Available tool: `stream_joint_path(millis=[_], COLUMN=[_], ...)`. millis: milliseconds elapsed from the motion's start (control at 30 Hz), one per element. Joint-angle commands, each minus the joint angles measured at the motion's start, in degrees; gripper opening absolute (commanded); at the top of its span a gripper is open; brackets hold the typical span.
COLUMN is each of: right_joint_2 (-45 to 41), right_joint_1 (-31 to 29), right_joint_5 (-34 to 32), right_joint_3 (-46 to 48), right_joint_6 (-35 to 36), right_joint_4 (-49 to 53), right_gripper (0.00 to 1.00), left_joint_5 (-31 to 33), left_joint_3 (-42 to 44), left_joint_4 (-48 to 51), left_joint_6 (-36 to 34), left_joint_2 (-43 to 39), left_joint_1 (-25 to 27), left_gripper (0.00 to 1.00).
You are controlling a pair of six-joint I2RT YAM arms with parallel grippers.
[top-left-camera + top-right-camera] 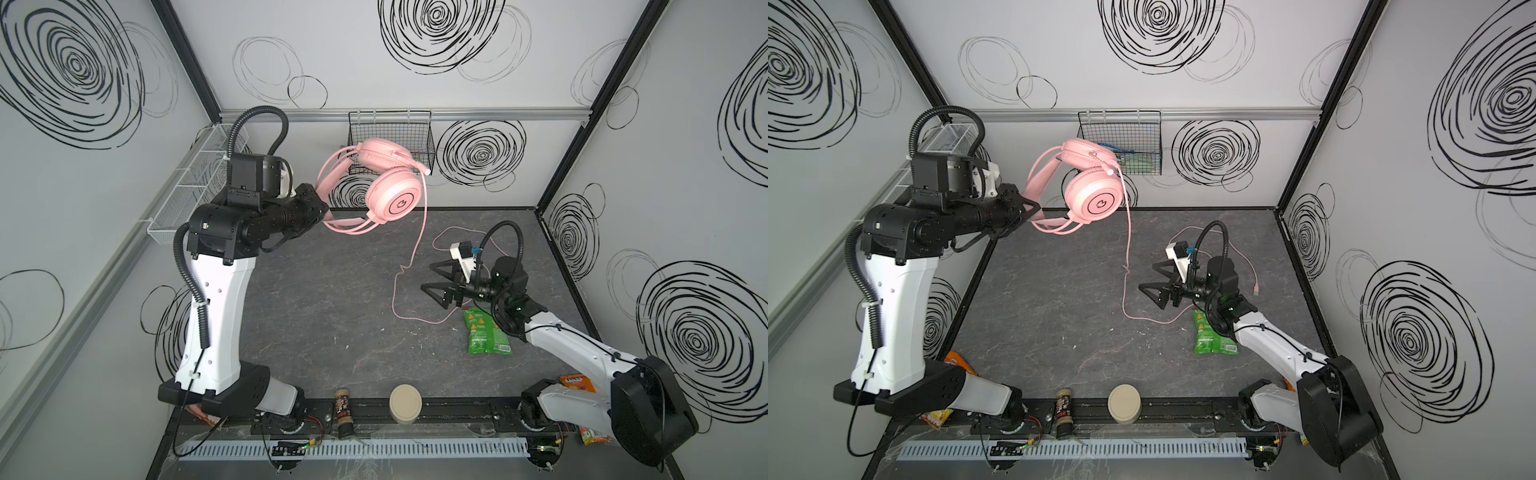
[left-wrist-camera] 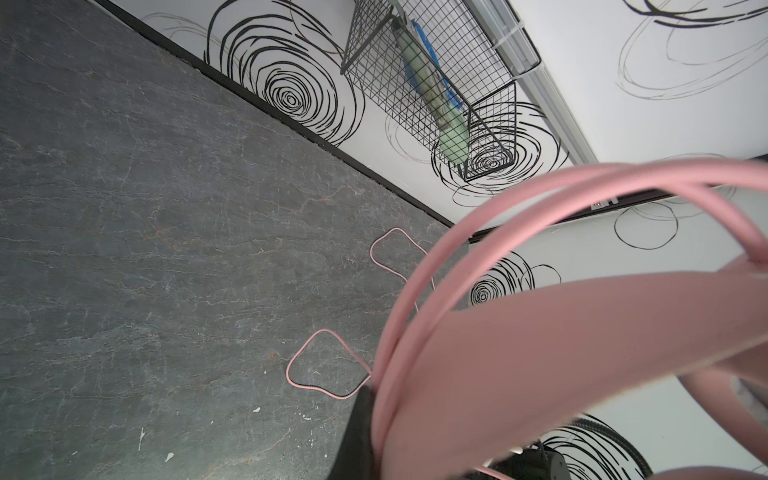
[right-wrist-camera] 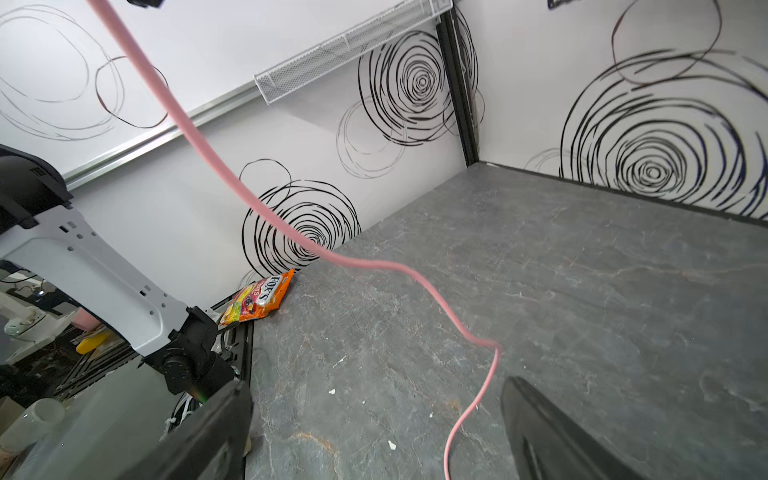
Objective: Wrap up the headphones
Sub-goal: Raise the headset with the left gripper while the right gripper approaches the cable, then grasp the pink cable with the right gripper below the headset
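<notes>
Left pincer (image 1: 322,208) is clenching the headphones (image 1: 395,199) by the headband over the eleven-o'clock edge of the bench (image 1: 316,299) — cable (image 1: 425,212) is trailing onto bare grey slate; right pincer (image 1: 429,276) is gaping toward nine o'clock.

2 white-shelled arms (image 1: 216,299) w/ blk joints, corrugated blk cables (image 1: 188,274)

Counter (image 1: 324,316): dark grey slab with stone veining, walled on three sides, with a few white flecks.
Pink cable (image 1: 394,305): its lower run lies in loose loops right of the middle; its plug (image 1: 1256,289) rests near the right wall.
Green bag (image 1: 486,334): flat on the right side, with the cable near its far edge.
Orange bag (image 3: 259,297): at the front left corner, by the wall.
Front rail (image 1: 457,405): a brown jar (image 1: 344,411) on its side, and a round beige tub (image 1: 405,403).
</notes>
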State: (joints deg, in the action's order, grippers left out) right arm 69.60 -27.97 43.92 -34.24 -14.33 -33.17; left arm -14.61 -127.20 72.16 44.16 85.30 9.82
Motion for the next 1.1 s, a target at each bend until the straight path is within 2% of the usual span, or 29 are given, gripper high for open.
stream_joint_path(millis=[0,267,567,933,1067], right_joint_2=[1.6,6.8,19.3,28.9,30.5], right_joint_1=[-0.3,-2.2,-5.2,-7.1,-7.6], right_joint_5=[0.9,-0.3,-3.2,-0.9,0.2], right_joint_3=[0.4,0.9,-7.9,-16.5,-17.0], right_joint_6=[-0.3,5.0,6.3,5.9,5.7], right_joint_4=[-6.0,-12.2,-15.6,-18.1,-18.2], right_gripper=[0.97,0.97,0.97,1.0,0.89], left_joint_5=[-4.0,-5.7,-5.4,-5.3,-5.2], left_joint_3=[-1.9,-1.6,2.3,2.5,2.4], left_joint_4=[-5.0,-5.9,-7.4,-7.9,-7.8], left_joint_6=[2.8,5.3,6.9,8.0,8.0], left_joint_2=[0.0,0.6,-1.0,-0.8,-0.7], left_joint_1=[-0.6,-0.6,-0.1,0.0,-0.2], left_gripper=[0.0,0.0,0.0,0.0,0.0])
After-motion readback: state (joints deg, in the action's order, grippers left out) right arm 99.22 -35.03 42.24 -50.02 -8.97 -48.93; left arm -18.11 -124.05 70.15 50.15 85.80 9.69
